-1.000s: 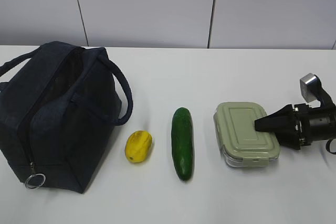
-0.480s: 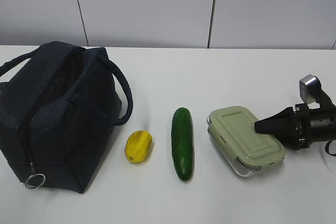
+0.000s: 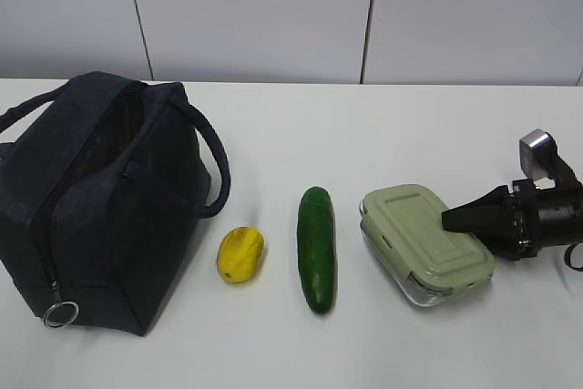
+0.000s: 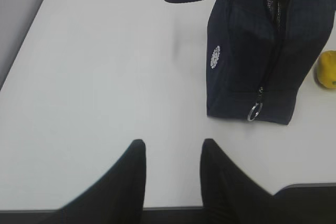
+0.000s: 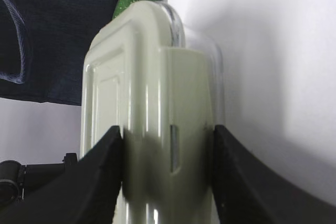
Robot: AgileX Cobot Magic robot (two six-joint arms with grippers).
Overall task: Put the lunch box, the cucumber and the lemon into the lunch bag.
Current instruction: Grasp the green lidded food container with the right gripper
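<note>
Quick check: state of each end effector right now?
Left end effector: open, holding nothing, over bare table.
Right end effector: shut on the lunch box, pads on both sides.

White counter (image 3: 273, 134), pale grey panelled wall (image 3: 246, 15) behind it, 2 dark vertical seams (image 3: 367, 15) between panels
</note>
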